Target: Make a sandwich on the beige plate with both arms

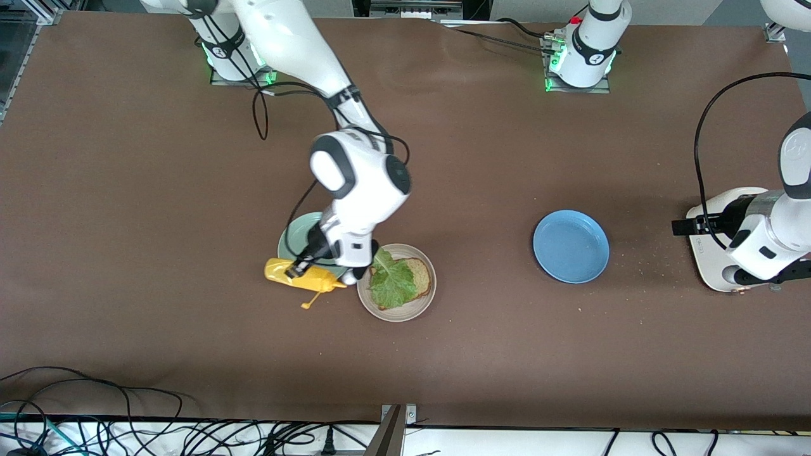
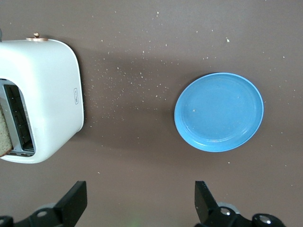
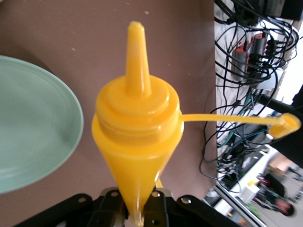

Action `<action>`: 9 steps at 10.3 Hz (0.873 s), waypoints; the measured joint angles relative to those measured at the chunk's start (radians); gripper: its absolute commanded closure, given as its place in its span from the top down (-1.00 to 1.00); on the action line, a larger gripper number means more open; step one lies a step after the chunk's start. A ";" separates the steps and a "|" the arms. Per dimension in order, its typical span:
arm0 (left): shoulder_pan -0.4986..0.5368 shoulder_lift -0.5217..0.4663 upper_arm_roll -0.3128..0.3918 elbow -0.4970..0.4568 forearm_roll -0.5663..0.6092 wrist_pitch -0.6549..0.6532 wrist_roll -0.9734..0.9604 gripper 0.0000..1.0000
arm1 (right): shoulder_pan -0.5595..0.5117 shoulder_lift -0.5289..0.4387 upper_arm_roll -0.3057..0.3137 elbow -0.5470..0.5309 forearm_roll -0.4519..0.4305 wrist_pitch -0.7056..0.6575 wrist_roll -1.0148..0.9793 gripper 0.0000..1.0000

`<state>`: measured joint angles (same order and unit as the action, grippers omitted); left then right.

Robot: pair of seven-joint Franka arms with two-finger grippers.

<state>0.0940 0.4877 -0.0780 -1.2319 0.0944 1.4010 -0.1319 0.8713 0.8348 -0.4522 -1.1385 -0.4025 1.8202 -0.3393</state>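
On the beige plate (image 1: 405, 314) lies one slice of brown bread (image 1: 423, 278) with a ruffled green lettuce leaf (image 1: 391, 282) on top. My right gripper (image 1: 296, 270) (image 3: 137, 210) is shut on the base of a yellow squeeze bottle (image 1: 305, 276) (image 3: 137, 123). The bottle is held sideways over the rim of the mint-green plate (image 1: 296, 232), its nozzle pointing at the beige plate and its cap hanging open on a strap. My left gripper (image 2: 140, 203) hangs open and empty over bare table between the toaster and the blue plate.
A blue plate (image 1: 570, 246) (image 2: 218, 111) lies toward the left arm's end. A white toaster (image 1: 722, 247) (image 2: 42, 99) stands beside it with a bread slice (image 2: 4, 135) in its slot. Crumbs dot the table there. Cables run along the table's near edge.
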 measured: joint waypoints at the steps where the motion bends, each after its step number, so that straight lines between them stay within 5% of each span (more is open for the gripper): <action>1: 0.000 0.000 0.000 0.000 0.000 0.000 0.000 1.00 | -0.063 -0.063 -0.003 0.000 0.108 -0.026 -0.062 -1.00; 6: 0.000 0.000 0.000 0.000 0.000 0.000 0.000 1.00 | -0.484 -0.245 -0.006 -0.141 0.730 -0.095 -0.567 -1.00; 9: 0.000 0.000 0.000 0.000 0.000 0.000 0.000 1.00 | -0.610 -0.278 -0.002 -0.331 0.943 -0.098 -0.916 -1.00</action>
<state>0.0942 0.4877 -0.0778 -1.2318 0.0944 1.4006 -0.1319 0.2613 0.5565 -0.4538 -1.4694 0.5401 1.7220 -1.2549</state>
